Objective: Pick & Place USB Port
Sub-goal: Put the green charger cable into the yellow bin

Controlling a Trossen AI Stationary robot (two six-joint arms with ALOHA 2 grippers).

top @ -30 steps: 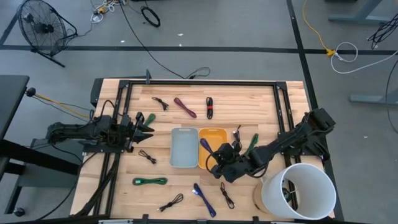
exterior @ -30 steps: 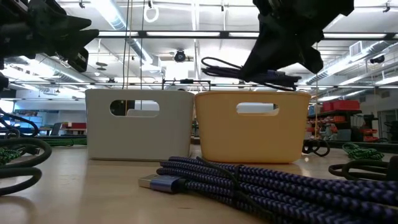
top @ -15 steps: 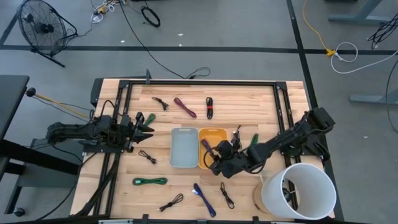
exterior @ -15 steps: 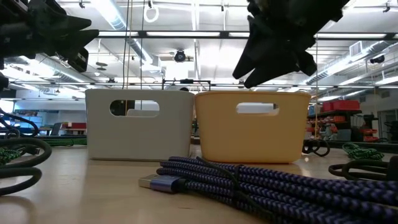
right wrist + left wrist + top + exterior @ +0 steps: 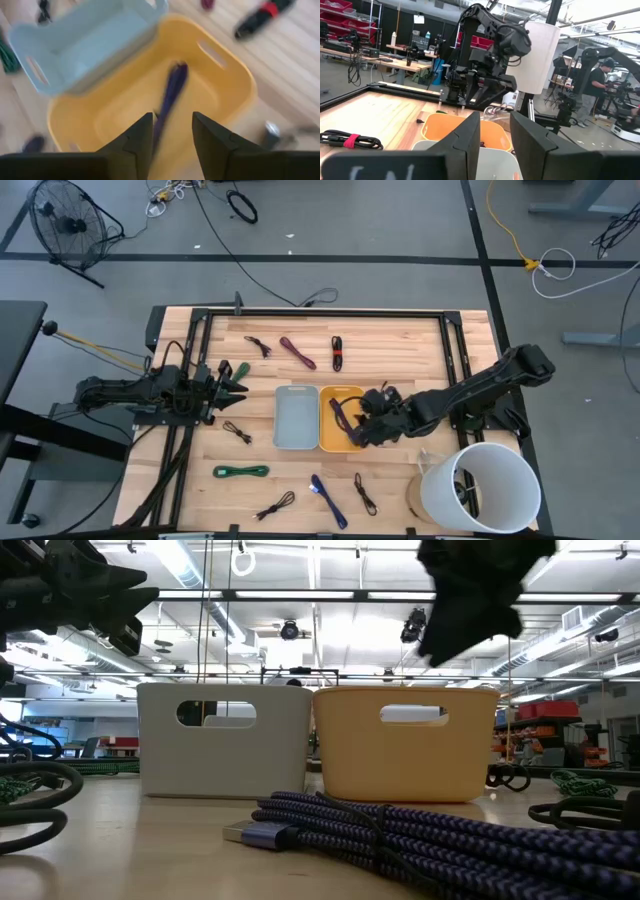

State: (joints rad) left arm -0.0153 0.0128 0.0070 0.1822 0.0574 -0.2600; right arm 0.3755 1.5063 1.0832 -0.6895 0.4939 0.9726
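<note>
Two bins are seen mid-table: grey bin left, yellow bin right, with a purple cable lying inside the yellow one. Right gripper is held over it, fingers parted and empty; left gripper is parked at far left, fingers apart. Cable is judged light, limp and snag-prone, best pinched at its bundled middle.

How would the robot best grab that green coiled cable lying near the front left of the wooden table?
Probably across the middle of the green coiled cable, coming straight down from above. It lies flat as a long narrow bundle running left to right, so fingers closing across its short width should gather every strand.
</note>
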